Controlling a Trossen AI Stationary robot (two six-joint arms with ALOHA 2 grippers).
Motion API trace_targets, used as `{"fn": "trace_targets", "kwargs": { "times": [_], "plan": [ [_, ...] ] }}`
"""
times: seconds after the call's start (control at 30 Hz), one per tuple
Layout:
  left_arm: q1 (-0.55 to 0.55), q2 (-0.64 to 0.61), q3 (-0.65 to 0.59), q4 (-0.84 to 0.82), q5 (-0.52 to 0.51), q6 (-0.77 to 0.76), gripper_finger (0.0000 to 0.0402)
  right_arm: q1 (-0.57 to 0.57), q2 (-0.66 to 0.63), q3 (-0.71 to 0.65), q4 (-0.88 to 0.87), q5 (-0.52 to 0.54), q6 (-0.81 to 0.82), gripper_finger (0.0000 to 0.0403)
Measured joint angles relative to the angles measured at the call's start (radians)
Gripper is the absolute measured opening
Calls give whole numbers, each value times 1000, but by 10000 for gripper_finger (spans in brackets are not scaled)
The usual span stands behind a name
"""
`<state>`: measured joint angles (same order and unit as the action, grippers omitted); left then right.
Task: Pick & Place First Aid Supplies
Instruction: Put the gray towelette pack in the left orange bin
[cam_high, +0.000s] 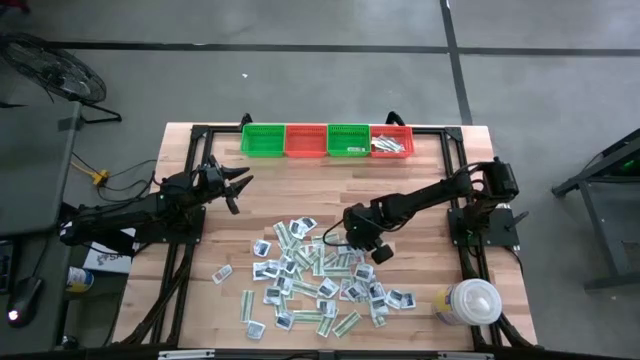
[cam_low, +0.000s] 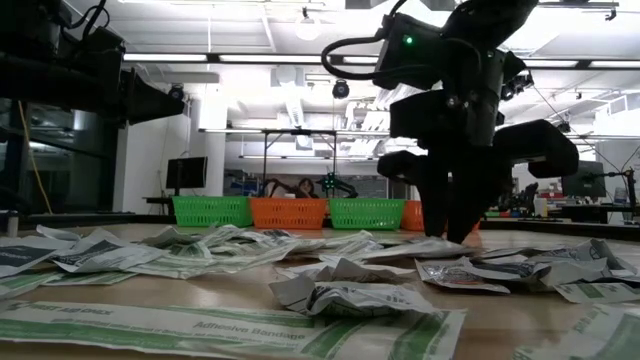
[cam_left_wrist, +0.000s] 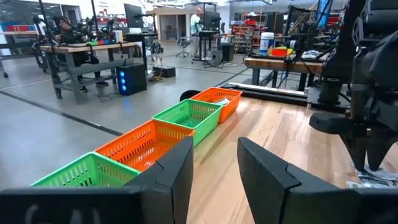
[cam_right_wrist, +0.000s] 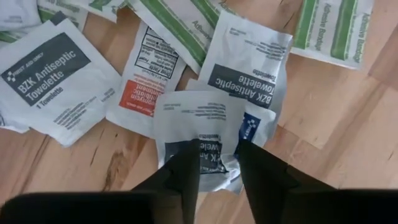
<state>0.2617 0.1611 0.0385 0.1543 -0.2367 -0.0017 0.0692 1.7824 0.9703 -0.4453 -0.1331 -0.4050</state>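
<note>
The first aid supplies (cam_high: 318, 282) lie as a loose heap of small flat packets on the near middle of the wooden table. My right gripper (cam_right_wrist: 217, 152) points steeply down into the heap's far right part (cam_high: 354, 243). Its fingers are a little apart, over a white towelette packet (cam_right_wrist: 198, 117) with a dark band. That packet lies flat on top of other packets. My left gripper (cam_high: 240, 184) hovers level at the table's far left, open (cam_left_wrist: 216, 163) and with nothing between its fingers. My right gripper comes from above, slanting slightly, and its two fingertips (cam_right_wrist: 188, 155) stand on the white packet's dark-banded end (cam_right_wrist: 217, 149), one over the middle of the band, the other at the packet's edge. The foil (cam_right_wrist: 231, 169) puckers between them. The packet still lies on the packets beneath it.
Four baskets stand in a row along the far edge: green (cam_high: 262, 140), red (cam_high: 305, 140), green (cam_high: 348, 140) and red (cam_high: 391, 143) with some packets inside. A big white round lidded container (cam_high: 470, 302) sits at the near right corner. Bare wood lies between heap and baskets.
</note>
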Motion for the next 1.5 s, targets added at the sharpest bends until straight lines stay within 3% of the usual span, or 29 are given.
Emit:
{"fn": "trace_targets", "kwargs": {
  "times": [0.33, 0.73, 1.13, 1.5],
  "plan": [
    [0, 0, 0, 0, 0, 0, 122, 0, -25, -1, -28, 15, 101, 7],
    [0, 0, 0, 0, 0, 0, 122, -3, -224, -3, -71, 26, 263, 5],
    [0, 0, 0, 0, 0, 0, 122, -92, -401, -3, -147, 103, 451, 2],
    [0, 0, 0, 0, 0, 0, 122, -117, -431, -2, -167, 105, 518, 1]
  ]
}}
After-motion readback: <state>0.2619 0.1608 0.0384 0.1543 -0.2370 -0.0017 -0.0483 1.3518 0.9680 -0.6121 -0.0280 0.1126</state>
